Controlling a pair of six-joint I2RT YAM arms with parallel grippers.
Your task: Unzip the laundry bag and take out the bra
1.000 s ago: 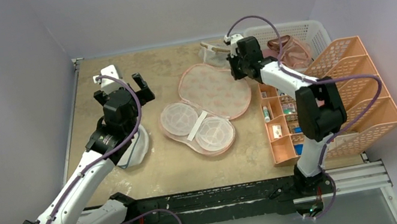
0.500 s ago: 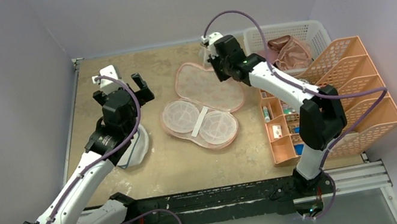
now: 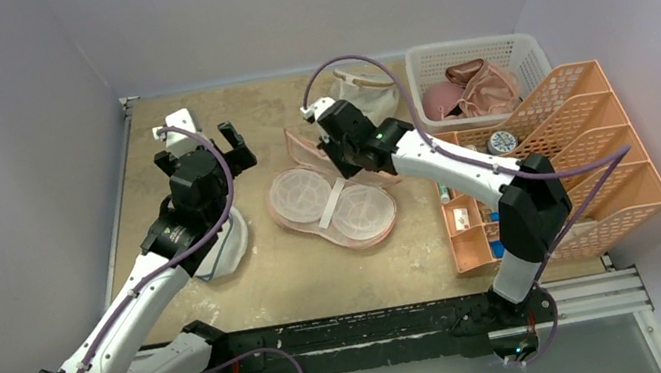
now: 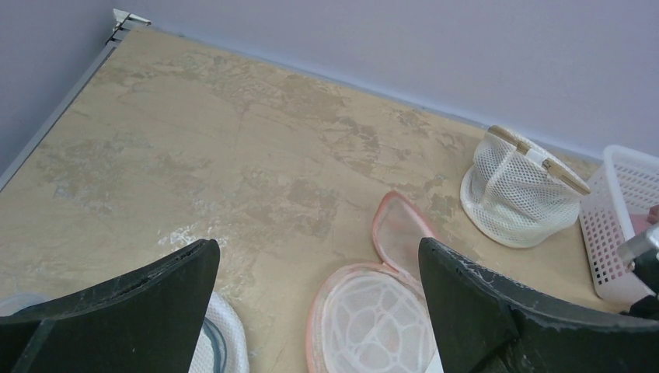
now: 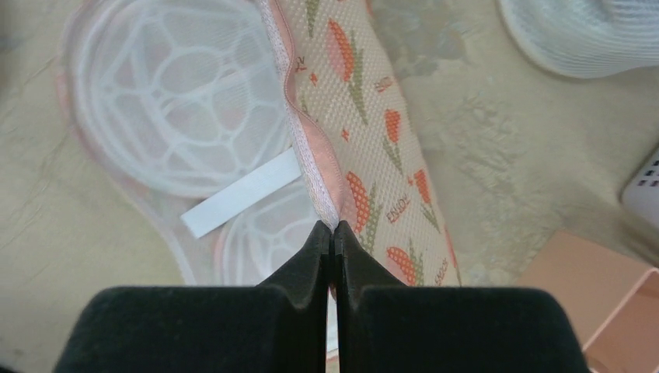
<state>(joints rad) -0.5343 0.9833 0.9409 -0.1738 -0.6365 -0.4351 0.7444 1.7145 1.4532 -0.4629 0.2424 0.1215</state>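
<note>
The laundry bag [image 3: 351, 211] lies open mid-table, its white mesh cup frames showing inside. My right gripper [image 3: 332, 149] is shut on the edge of the bag's printed upper flap [image 5: 373, 132] and holds it raised on edge over the lower half; the grip shows in the right wrist view [image 5: 332, 227]. The bag also shows in the left wrist view [image 4: 381, 318]. The bra [image 3: 482, 85] lies in the white basket [image 3: 470, 43] at the back right. My left gripper [image 3: 200, 147] is open and empty, left of the bag; its jaws stand wide apart in the left wrist view [image 4: 317, 245].
A white mesh cup-shaped pouch [image 3: 366, 89] stands behind the bag. A round white mesh pouch with dark trim [image 3: 226, 250] lies under my left arm. A pink rounded thing [image 3: 439, 99] shares the basket. An orange organiser [image 3: 593, 143] fills the right side.
My right gripper has moved left and nearer with the bag's upper flap, lifting it from flat on the table to standing over the lower half. The left arm has not moved.
</note>
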